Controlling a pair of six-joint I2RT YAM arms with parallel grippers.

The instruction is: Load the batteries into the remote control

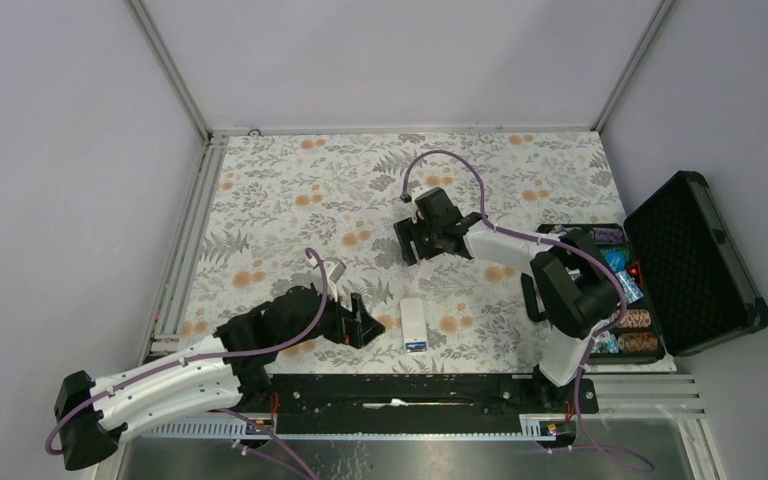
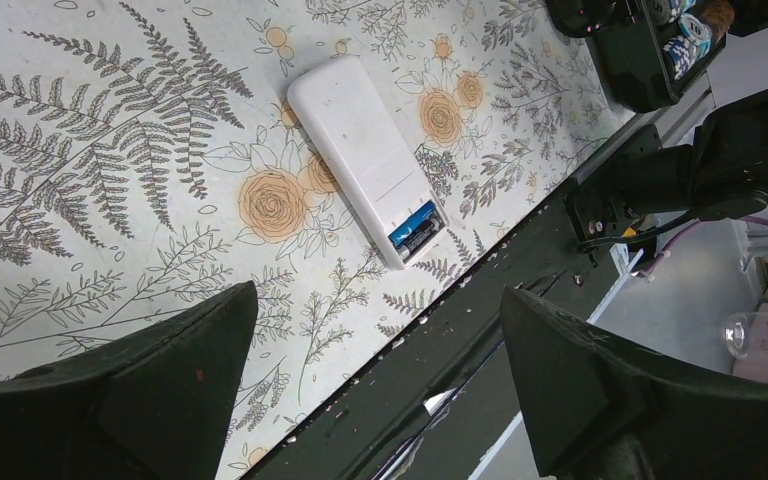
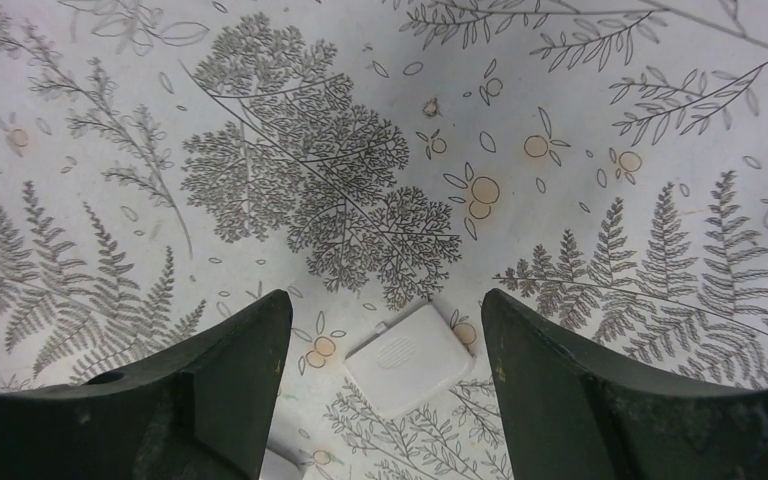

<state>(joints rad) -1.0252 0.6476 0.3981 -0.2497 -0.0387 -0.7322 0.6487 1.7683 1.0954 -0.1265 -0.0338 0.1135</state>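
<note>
Plainly, the remote (image 1: 415,322) lies back-up on the table (image 1: 290,200), long axis pointing away from the bases, batteries (image 2: 415,228) showing at its near end. The left claw (image 1: 358,322), spread, sits just left of it, nearer than the spread right claw (image 1: 415,247).

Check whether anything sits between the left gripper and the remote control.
Nothing visible. The left gripper is open, and only bare floral tablecloth lies between its fingers and the remote control, lying back-up with its battery bay uncovered.
</note>
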